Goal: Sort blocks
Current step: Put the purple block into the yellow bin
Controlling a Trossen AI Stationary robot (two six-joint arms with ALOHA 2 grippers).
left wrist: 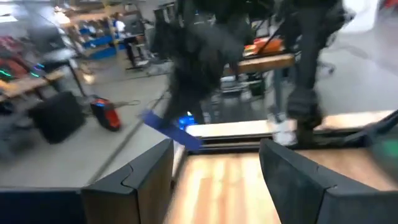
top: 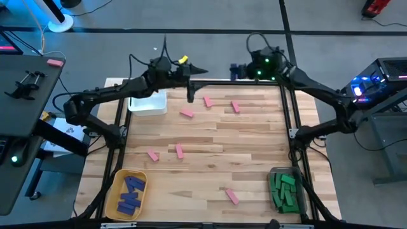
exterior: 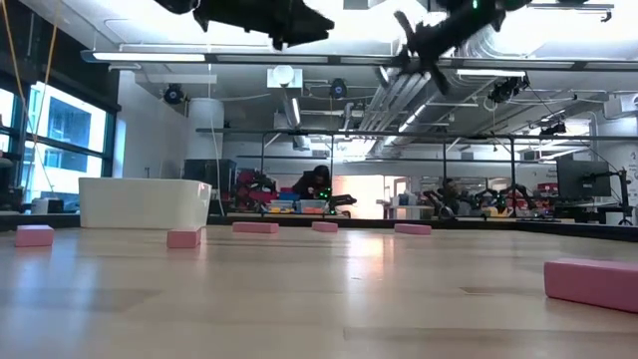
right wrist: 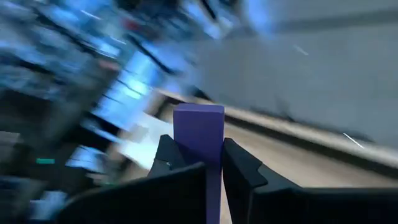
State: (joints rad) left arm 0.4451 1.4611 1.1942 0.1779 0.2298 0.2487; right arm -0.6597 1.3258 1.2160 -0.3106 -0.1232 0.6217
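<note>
Purple block (right wrist: 199, 134): upright between the right gripper's (right wrist: 208, 163) fingers, clamped at its lower part, top end free. In the high view this gripper (top: 239, 70) sits at the upper centre, at the table's far edge, with a small blue-purple shape at its tip.

Pink blocks, loose on the table (top: 254, 152): three in the upper middle of the high view, one (top: 208, 101) next to another (top: 235, 106), a third (top: 186, 114) below and left of them. Two at mid-left, (top: 152, 154) and (top: 180, 151), near each other. One (top: 231, 196) at lower centre, apart from the rest. In the low view they lie flat, one large at the right edge (exterior: 590, 280).

Blue blocks (top: 130, 193): a heap in the yellow bin (top: 111, 202), lower left corner of the table.

Green blocks (top: 283, 191): a heap in the clear bin (top: 275, 173), lower right corner.

White bin (top: 147, 104): upper left of the table, partly under the left arm; contents not visible.

Left gripper (top: 199, 70): upper centre, held high above the table's far edge, facing the right gripper. Fingers (left wrist: 134, 177) wide apart, nothing between them; the purple block shows beyond them as a blurred blue bar.

Both grippers appear at the top of the low view, well above the tabletop.
</note>
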